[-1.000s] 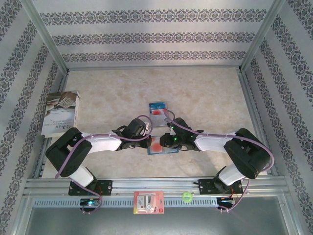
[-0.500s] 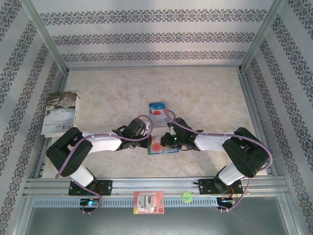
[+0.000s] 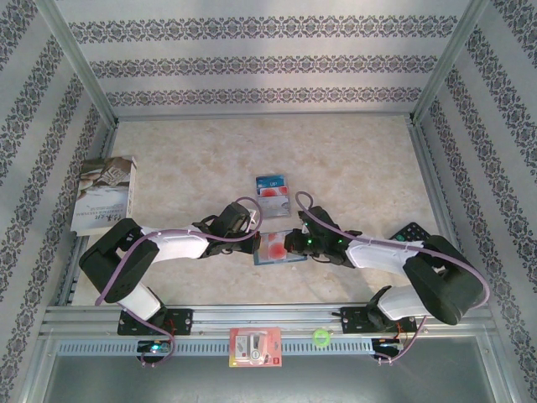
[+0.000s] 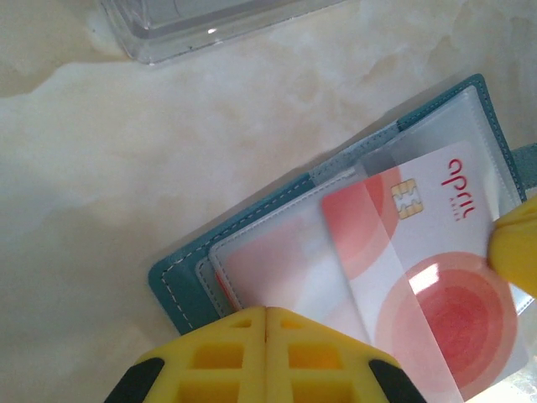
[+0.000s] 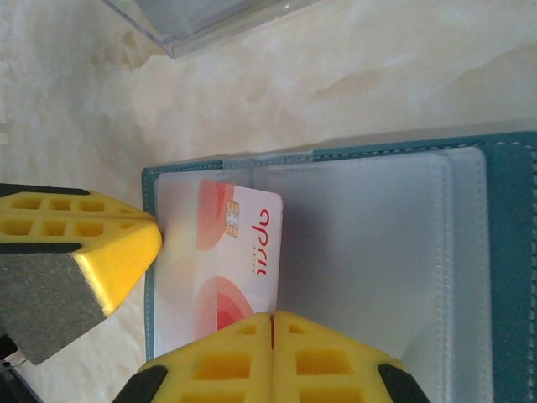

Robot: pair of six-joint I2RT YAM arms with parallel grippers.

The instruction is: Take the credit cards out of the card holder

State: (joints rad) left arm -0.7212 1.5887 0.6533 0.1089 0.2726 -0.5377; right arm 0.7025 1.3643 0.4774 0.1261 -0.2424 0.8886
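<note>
left tool (image 4: 266, 319) clenched, tips on the open card holder (image 4: 180, 281) — right tool (image 5: 273, 323) clenched too, touching the red-and-white card (image 5: 243, 243), partly out of its clear pocket (image 5: 361, 252).

The left gripper (image 3: 254, 242) and right gripper (image 3: 289, 244) close off both sides of the card holder (image 3: 277, 253). Behind it, a stack of cards (image 3: 271, 185) lies near. Beyond that, the table (image 3: 352, 151) is open. A book (image 3: 102, 195) and a calculator (image 3: 409, 231) sit well aside.
</note>
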